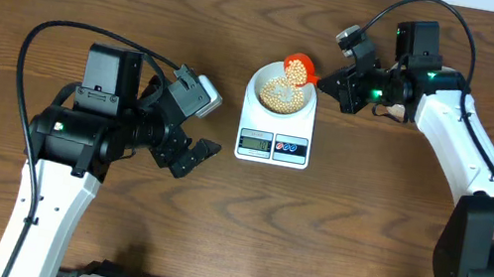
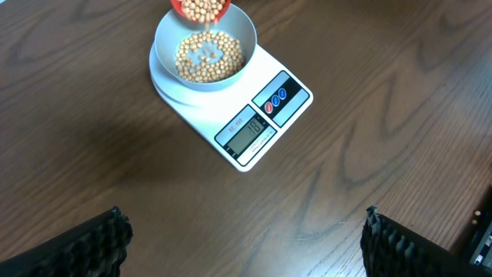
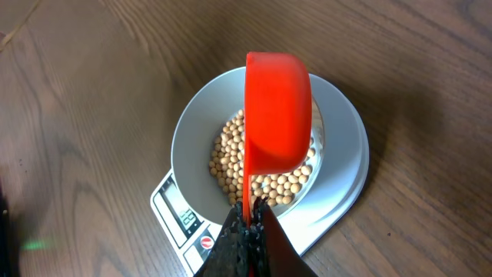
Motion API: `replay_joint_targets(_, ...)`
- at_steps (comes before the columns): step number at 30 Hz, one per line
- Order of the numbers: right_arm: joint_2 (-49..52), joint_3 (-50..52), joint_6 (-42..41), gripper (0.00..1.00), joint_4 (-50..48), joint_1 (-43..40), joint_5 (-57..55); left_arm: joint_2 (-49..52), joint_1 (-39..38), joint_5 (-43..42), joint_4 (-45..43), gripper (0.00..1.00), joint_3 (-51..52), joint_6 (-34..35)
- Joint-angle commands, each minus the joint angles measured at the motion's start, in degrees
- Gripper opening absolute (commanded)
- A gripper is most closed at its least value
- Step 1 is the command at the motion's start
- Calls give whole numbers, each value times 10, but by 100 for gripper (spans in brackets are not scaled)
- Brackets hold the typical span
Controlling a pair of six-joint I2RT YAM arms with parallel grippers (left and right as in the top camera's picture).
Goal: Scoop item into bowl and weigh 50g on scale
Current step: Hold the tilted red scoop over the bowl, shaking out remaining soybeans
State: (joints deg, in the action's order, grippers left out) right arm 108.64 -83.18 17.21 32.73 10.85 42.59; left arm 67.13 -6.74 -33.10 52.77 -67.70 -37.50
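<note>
Right wrist view, bottom centre: the right gripper [image 3: 247, 231], its fingers closed on the thin handle [image 3: 247, 181] of an orange-red scoop [image 3: 278, 108]. The scoop is tipped over the bowl [image 3: 192, 127], so only its outer back shows. The bowl stands on the round platform of the scale [image 3: 347, 173], and a layer of beans [image 3: 231, 165] covers its floor. The display [image 3: 181, 219] sits at lower left, its digits too small to read.

Left wrist view: beans fall from the scoop's lip at top centre into the pile. The left gripper [image 1: 193, 159] is wide open and empty, with its ribbed fingers [image 2: 92, 246] at the two bottom corners. In the overhead view it hangs over the bare table [image 1: 356, 268], left of the scale and well apart from it.

Position of the beans: in the bowl at the upper middle of the overhead frame. In the right wrist frame they lie just beyond the closed fingertips and under the scoop, and neither gripper touches them.

Hazards, as judged: beans leaving in a stream can overshoot fifty grams before the reading settles. A steep tip may bounce beans over the low rim onto the table. If the scoop rested on the rim, the reading would be false. The narrow handle could twist between the pads and dump the load at once.
</note>
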Motion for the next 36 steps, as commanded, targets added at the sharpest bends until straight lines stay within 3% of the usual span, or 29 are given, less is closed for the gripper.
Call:
replay_joint_targets(1, -18, 0, 10, 1, 3, 5, 10, 1, 3, -10, 3, 98, -18, 2)
replay_joint_targets(28, -37, 0, -9, 1, 6, 6, 26, 1, 3, -10, 3, 98, -18, 2)
replay_joint_targets(36, -38, 0, -4, 1, 11, 16, -20, 1, 3, -10, 3, 98, -18, 2)
